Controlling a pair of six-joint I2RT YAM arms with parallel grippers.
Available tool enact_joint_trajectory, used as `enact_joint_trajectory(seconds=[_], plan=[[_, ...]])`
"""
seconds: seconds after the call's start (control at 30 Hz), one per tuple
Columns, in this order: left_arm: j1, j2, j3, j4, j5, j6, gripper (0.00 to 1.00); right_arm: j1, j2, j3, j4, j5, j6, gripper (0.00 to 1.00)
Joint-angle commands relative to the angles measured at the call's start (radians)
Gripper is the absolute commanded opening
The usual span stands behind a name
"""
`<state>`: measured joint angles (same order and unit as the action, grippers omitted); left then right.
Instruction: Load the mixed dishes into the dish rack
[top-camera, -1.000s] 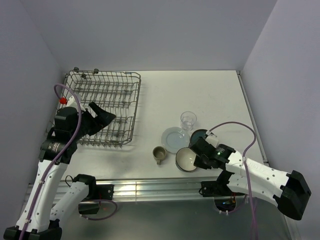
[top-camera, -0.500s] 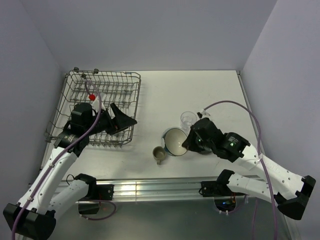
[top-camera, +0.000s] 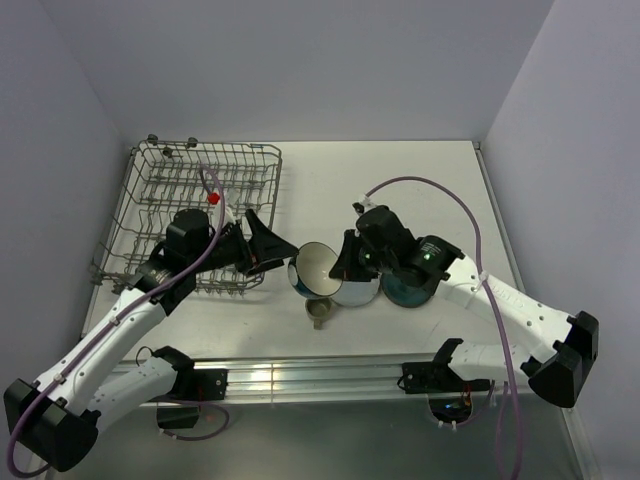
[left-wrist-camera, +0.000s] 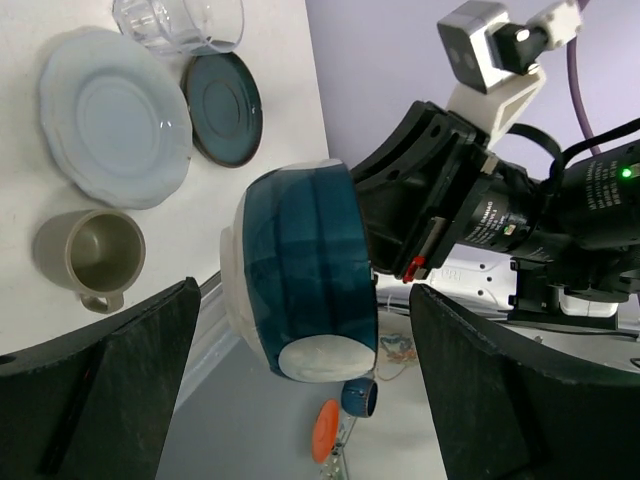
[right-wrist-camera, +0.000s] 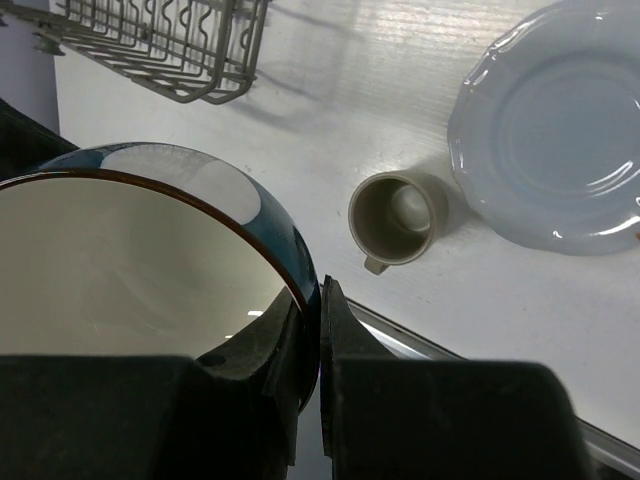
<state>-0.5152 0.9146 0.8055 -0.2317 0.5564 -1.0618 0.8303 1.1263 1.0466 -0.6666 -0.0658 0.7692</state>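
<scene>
My right gripper is shut on the rim of the cream-inside, dark-rimmed bowl, which it holds tipped on edge above the table. The bowl hangs between the two arms, its teal outside facing my left gripper. That gripper is open wide, with the bowl just ahead of its fingers. On the table lie the olive-brown mug, the pale blue plate, the dark teal plate and the clear glass tumbler. The grey wire dish rack stands at the left with no dishes in it.
The right arm reaches across the plates, and in the top view it hides the tumbler. A metal rail runs along the table's near edge. White walls close in the table at the back and on both sides.
The right gripper has lifted the bowl off the table and carried it left, tipped on edge. The left arm has swung right from over the rack towards the bowl, its jaws opening wider.
</scene>
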Motion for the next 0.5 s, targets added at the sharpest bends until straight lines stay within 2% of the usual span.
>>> enact_joint_trajectory(seconds=[0.0,0.23,0.47], plan=[[-0.012,0.007,-0.015,0.075,0.002,-0.036,0.93,-0.019,0.004,0.085,0.128,-0.068,-0.016,0.0],[-0.026,0.02,-0.023,0.091,0.017,-0.036,0.93,-0.066,0.006,0.089,0.15,-0.115,-0.024,0.0],[-0.035,0.033,-0.055,0.183,0.065,-0.076,0.94,-0.1,0.029,0.076,0.193,-0.163,-0.022,0.0]])
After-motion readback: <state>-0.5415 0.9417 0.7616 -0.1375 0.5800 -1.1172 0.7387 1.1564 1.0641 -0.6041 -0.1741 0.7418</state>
